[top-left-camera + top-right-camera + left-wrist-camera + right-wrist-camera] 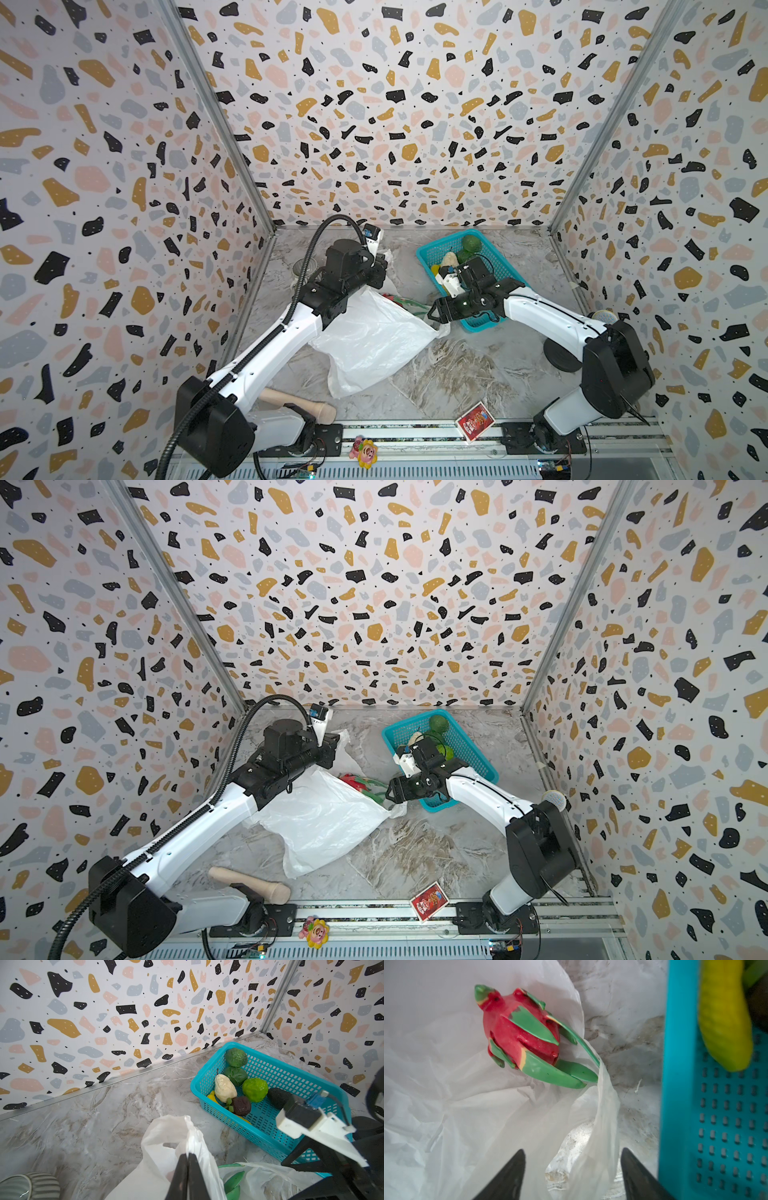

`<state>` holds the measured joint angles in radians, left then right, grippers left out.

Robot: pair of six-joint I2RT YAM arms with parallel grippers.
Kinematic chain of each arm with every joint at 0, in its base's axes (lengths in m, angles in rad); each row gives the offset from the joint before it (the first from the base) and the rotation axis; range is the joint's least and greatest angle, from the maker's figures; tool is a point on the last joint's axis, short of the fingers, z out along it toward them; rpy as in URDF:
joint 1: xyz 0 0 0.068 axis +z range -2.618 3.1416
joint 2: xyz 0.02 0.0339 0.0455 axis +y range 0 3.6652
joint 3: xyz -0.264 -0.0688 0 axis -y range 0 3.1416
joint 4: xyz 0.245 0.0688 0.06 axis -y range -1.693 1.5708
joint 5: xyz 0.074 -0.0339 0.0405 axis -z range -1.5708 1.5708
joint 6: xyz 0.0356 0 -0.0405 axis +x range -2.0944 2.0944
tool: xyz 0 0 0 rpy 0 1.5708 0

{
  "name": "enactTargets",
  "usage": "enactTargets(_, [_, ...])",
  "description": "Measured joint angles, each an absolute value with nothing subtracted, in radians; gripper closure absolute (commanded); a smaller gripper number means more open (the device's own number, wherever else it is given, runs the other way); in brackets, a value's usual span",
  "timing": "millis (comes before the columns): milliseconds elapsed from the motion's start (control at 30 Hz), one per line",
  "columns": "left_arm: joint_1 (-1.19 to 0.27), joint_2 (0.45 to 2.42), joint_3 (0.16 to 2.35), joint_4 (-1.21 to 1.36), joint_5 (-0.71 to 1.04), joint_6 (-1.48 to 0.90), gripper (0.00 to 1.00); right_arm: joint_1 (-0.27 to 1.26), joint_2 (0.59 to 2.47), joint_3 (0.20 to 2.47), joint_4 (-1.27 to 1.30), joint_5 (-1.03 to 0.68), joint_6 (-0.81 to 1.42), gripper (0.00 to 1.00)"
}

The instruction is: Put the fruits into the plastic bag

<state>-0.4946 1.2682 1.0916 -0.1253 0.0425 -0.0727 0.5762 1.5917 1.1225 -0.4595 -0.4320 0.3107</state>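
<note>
The white plastic bag [374, 336] [324, 825] lies crumpled mid-table with its mouth toward the teal basket [428, 257]. My left gripper [188, 1154] [380, 262] is shut on one bag handle [166, 1136] and holds it up. A red-pink dragon fruit [517, 1028] [353, 781] lies inside the bag's mouth. My right gripper [572, 1150] [432, 316] stands open over the bag's near edge, with a loop of film between its jaws. In the basket [195, 1084] lie two dark green fruits [236, 1057], a bright green one [255, 1089], a cream piece [224, 1088], a brown oval [241, 1105], a black oval [277, 1097] and a banana [724, 1022].
A wooden roller [299, 405], a red card pack [475, 421] and a pink-yellow flower toy [363, 451] lie near the front rail. A black disc [561, 355] sits by the right arm's base. A striped bowl [29, 1186] stands at the back left.
</note>
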Motion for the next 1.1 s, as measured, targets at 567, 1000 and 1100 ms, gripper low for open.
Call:
enactTargets(567, [-0.456, 1.258, 0.997, 0.006, -0.039, -0.198, 1.00, 0.582, 1.545, 1.359, -0.388, -0.552, 0.368, 1.00])
enactTargets(1000, [-0.353, 1.282, 1.145, 0.289, 0.078, -0.307, 1.00, 0.657, 1.317, 1.504, -0.316, -0.539, 0.286, 1.00])
enactTargets(1100, [-0.350, 1.300, 1.195, 0.325, 0.103, -0.308, 1.00, 0.661, 1.261, 1.470, -0.283, -0.515, 0.285, 1.00])
